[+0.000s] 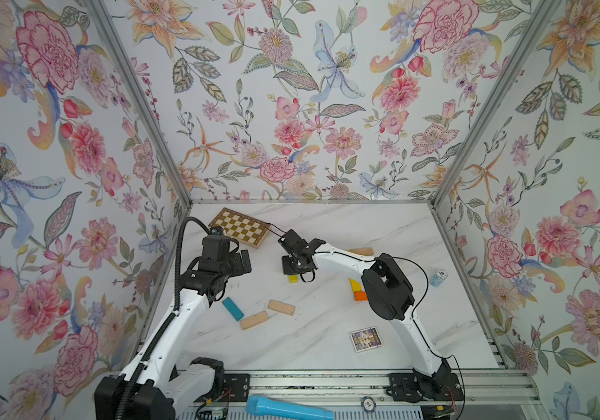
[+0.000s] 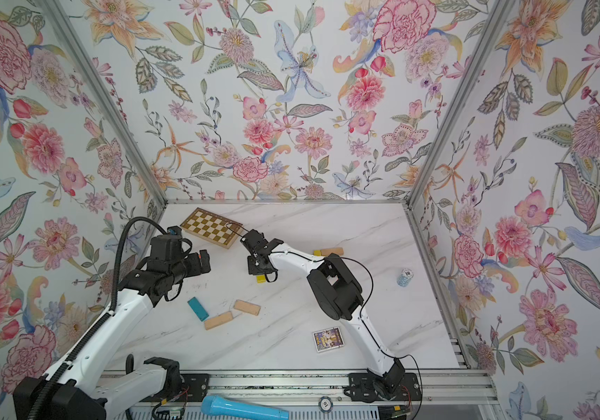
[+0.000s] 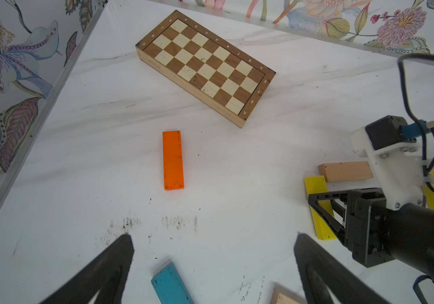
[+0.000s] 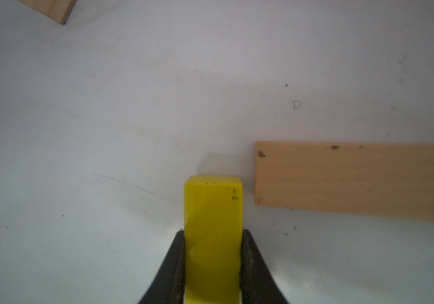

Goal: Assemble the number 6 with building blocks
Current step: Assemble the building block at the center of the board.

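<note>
Seen from above, two robot arms reach over a white marble-patterned table (image 1: pixel 327 349). The right gripper (image 4: pixel 213 234) has its two black fingers pressed against the long sides of a yellow plank (image 4: pixel 213 205), gripping it near the middle of the table. The plank's free end sits just beside the end of a beige plank (image 4: pixel 355 181), at a right angle to it. Whether the yellow plank rests on the table or is just off it is unclear. The left gripper (image 3: pixel 210 252) hangs with its fingers spread wide, holding nothing. Ahead of it an orange plank (image 3: pixel 173 160) lies flat, short of a chequered board (image 3: pixel 205 65). A teal plank (image 1: pixel 233 309) and two more beige planks (image 1: pixel 253 320) lie loose nearer the arms' bases.
</note>
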`<act>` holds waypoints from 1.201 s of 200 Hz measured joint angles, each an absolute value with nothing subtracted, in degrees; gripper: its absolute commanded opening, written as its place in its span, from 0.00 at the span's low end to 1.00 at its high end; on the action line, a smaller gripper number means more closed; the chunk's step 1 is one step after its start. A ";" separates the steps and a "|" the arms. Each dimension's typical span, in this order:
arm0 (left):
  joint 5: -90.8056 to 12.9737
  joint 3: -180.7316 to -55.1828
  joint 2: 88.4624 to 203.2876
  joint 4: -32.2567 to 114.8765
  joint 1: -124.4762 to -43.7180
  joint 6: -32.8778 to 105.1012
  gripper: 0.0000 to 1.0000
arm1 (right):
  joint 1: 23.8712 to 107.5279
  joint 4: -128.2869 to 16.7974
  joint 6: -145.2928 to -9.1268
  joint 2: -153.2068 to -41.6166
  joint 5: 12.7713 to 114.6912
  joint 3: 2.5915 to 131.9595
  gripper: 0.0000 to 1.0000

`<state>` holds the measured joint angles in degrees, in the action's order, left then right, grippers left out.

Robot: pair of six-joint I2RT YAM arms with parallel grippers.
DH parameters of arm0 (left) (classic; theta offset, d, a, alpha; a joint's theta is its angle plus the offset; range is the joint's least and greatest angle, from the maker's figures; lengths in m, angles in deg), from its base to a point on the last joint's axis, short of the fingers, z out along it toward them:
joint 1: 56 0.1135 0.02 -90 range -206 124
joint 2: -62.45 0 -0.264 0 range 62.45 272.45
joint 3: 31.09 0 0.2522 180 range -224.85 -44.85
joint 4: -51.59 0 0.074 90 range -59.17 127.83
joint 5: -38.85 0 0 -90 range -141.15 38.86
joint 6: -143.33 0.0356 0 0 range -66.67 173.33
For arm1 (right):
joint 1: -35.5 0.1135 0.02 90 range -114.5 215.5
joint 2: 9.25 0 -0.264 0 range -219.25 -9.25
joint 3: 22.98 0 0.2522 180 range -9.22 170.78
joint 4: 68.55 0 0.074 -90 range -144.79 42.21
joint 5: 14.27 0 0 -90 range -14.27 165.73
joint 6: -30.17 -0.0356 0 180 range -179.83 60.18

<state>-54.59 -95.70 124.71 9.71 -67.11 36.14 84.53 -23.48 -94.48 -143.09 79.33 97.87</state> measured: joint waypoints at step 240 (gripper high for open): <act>-46.61 -94.83 147.13 14.93 -86.57 29.82 0.48 | 66.28 -34.76 -96.10 -122.37 68.99 75.47 0.39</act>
<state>-46.61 -94.83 147.13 14.93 -86.57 29.82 66.28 -34.76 -96.10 -122.37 68.99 75.47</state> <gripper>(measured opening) 0.500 0.390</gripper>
